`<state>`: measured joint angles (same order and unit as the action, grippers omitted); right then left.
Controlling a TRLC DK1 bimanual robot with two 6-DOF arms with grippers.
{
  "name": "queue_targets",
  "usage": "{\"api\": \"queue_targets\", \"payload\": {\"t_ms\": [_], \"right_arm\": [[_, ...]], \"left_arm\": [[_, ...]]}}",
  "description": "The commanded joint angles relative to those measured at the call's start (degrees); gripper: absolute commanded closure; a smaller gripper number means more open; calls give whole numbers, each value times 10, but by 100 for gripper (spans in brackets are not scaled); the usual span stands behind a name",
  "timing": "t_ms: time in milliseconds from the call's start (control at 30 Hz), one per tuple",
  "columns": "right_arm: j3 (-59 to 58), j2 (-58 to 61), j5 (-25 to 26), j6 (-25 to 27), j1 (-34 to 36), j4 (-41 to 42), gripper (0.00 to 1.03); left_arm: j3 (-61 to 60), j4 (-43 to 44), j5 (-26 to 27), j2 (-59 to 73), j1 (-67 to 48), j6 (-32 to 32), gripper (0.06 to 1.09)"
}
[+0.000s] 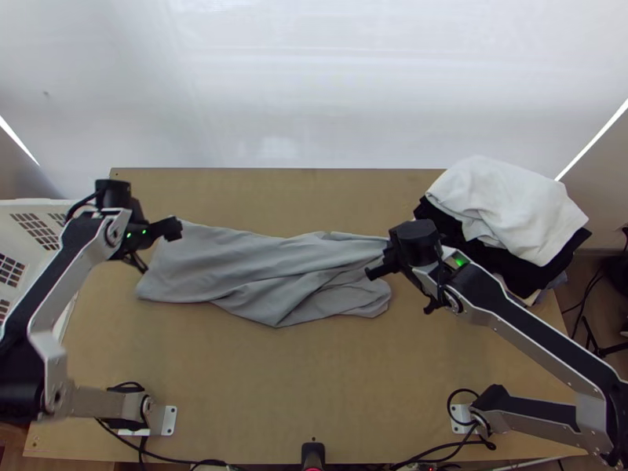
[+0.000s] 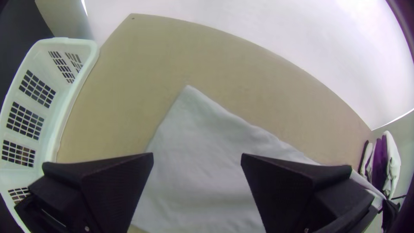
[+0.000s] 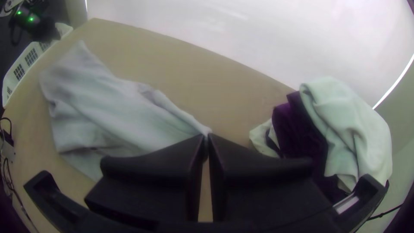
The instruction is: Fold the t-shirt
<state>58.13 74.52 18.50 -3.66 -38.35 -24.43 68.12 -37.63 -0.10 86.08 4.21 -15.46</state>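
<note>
The grey t-shirt [image 1: 259,271] lies stretched sideways across the table, smooth at its left end and bunched in folds towards the right. My left gripper [image 1: 161,245] is at the shirt's left end; in the left wrist view the left gripper [image 2: 197,157] stands open above the pale cloth [image 2: 202,172], with nothing between its fingers. At the shirt's right end is my right gripper [image 1: 383,263]. In the right wrist view the right gripper [image 3: 206,140] is shut on a corner of the shirt [image 3: 125,116], which rises to its fingertips.
A pile of clothes [image 1: 502,204], white on top of dark, lies at the table's far right corner. A white basket [image 2: 64,99] with slotted walls stands along the left edge. Bare tabletop [image 1: 275,385] stretches between the shirt and the near edge.
</note>
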Motion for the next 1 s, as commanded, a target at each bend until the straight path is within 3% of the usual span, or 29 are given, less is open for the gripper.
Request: {"api": "queue_targets", "payload": {"t_ms": [0, 200, 500, 567, 633, 733, 967], "right_arm": [[-20, -26, 0, -9, -4, -19, 100], [-14, -24, 0, -7, -7, 3, 100], [1, -8, 0, -7, -6, 10, 100], [1, -7, 0, -7, -6, 10, 100], [2, -5, 0, -7, -5, 13, 100], [4, -3, 0, -8, -4, 14, 100], [4, 3, 0, -8, 2, 14, 100]], "left_arm": [[67, 46, -12, 117, -2, 32, 10], [110, 116, -12, 210, 18, 95, 10], [152, 126, -10, 293, 16, 105, 11], [150, 123, -11, 291, 13, 100, 23], [143, 125, -11, 284, 11, 98, 45], [141, 128, -12, 281, 8, 108, 104], [105, 101, -10, 190, 11, 103, 105]]}}
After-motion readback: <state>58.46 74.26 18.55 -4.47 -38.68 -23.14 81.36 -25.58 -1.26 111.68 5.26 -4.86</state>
